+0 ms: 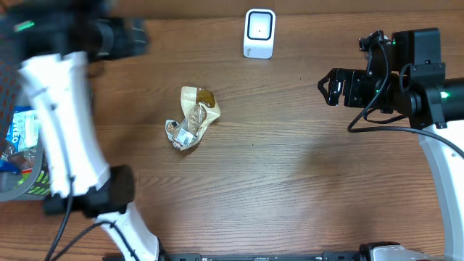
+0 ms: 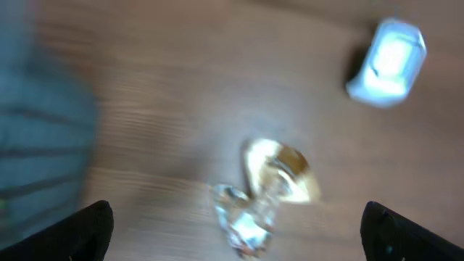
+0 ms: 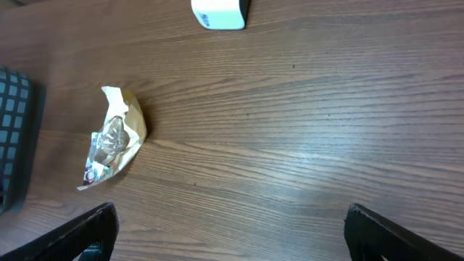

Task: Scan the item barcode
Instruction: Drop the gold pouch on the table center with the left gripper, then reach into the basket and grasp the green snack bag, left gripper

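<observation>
The item (image 1: pixel 192 116) is a crumpled clear and gold packet lying on the wooden table, left of centre. It also shows in the blurred left wrist view as the item (image 2: pixel 268 190) and in the right wrist view as the item (image 3: pixel 112 141). The white barcode scanner (image 1: pixel 259 32) stands at the back of the table; it is the scanner (image 2: pixel 388 61) and the scanner (image 3: pixel 220 13) in the wrist views. My left gripper (image 2: pixel 235 239) is open above the table with nothing held, its arm blurred at the far left. My right gripper (image 3: pixel 235 235) is open and empty over bare wood at the right gripper (image 1: pixel 330 88).
A dark mesh basket (image 1: pixel 22 185) with several packets sits at the table's left edge, under my left arm. Its wall shows as the basket (image 3: pixel 14 130) at the left of the right wrist view. Wood grain runs between item and right arm.
</observation>
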Controlling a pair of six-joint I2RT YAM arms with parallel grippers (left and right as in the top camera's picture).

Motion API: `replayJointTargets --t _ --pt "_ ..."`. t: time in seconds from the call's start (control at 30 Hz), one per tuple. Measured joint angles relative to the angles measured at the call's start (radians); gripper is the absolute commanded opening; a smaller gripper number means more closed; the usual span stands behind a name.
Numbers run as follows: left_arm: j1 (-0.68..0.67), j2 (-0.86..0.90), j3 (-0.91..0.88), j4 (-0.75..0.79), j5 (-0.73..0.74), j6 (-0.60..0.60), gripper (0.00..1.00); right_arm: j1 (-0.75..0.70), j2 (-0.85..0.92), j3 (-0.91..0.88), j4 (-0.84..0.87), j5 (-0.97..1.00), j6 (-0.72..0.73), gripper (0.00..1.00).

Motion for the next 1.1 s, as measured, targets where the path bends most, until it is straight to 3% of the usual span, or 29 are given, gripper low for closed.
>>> replayJointTargets --t 0.17,0.4,0.67,0.93,1.1 --pt "0.294 -0.11 -0.056 -0.004 0.001 0.0 1.0 0.0 0.0 0.0 -0.012 0.0 0.0 1.0" --pt "0.654 -0.188 -0.344 0.06 -0.001 -0.018 0.99 0.0 0.0 0.0 -0.013 0.0 0.0 1.0" --pt "0.685 -0.185 -0.827 0.463 -0.013 -0.013 1.0 0.0 0.0 0.0 -0.012 0.0 0.0 1.0" --pt "0.684 -0.184 -1.135 0.753 -0.112 0.013 1.0 0.0 0.0 0.0 -0.013 0.0 0.0 1.0" --pt "0.684 -0.184 -1.306 0.927 -0.14 0.067 0.89 0.0 0.0 0.0 -0.014 0.0 0.0 1.0"
